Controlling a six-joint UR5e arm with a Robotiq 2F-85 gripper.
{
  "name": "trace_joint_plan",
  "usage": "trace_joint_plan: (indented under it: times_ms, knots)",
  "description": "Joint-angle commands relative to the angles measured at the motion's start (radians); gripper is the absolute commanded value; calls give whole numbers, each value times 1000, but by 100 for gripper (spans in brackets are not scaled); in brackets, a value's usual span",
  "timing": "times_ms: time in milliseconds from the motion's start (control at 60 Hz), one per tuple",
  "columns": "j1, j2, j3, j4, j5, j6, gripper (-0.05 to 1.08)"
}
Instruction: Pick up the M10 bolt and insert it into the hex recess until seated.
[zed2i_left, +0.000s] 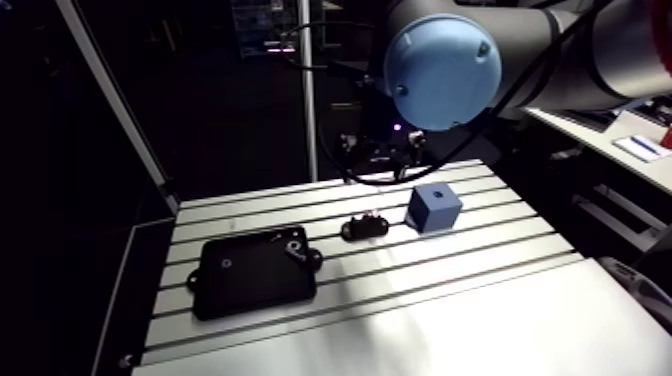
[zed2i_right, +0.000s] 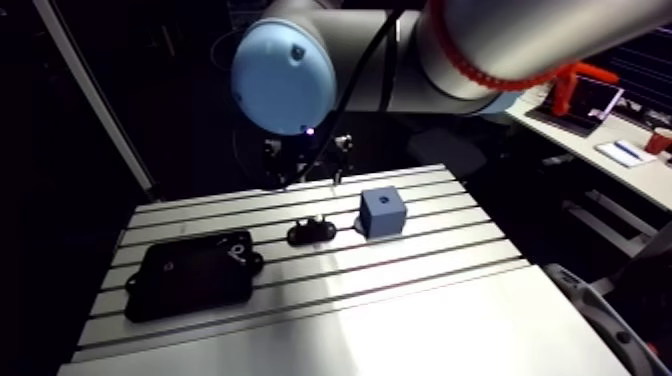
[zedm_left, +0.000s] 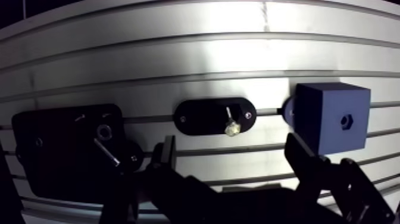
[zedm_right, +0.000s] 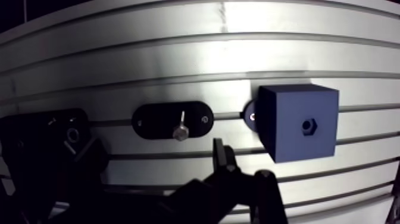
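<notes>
So, in the arm view the M10 bolt (zed2i_left: 372, 218) rests on a black holder (zed2i_left: 352, 231) at centre frame, with the blue block (zed2i_left: 434, 208) just right of it. In the wrist view the gripper (zedm_left: 232, 156) has its 2 fingers spread and empty, the bolt ahead of them. The hex recess (zedm_left: 345, 121) is unfilled, so both pickup and insertion remain.

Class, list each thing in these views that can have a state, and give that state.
gripper: open, holding nothing.
M10 bolt: on the black oval holder, not gripped.
hex recess: empty, in the top face of the blue cube.
blue cube: standing on the table, beside the holder.
</notes>
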Motion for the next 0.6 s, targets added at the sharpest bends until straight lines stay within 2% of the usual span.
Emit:
trace_joint_plan:
  times_ms: [17,250,600]
  knots:
    - [-4,18,8,-4,0,1,1]
    - [-18,46,28,-70,-6,-1,5]
    - [-19,59,33,-71,-6,-1,17]
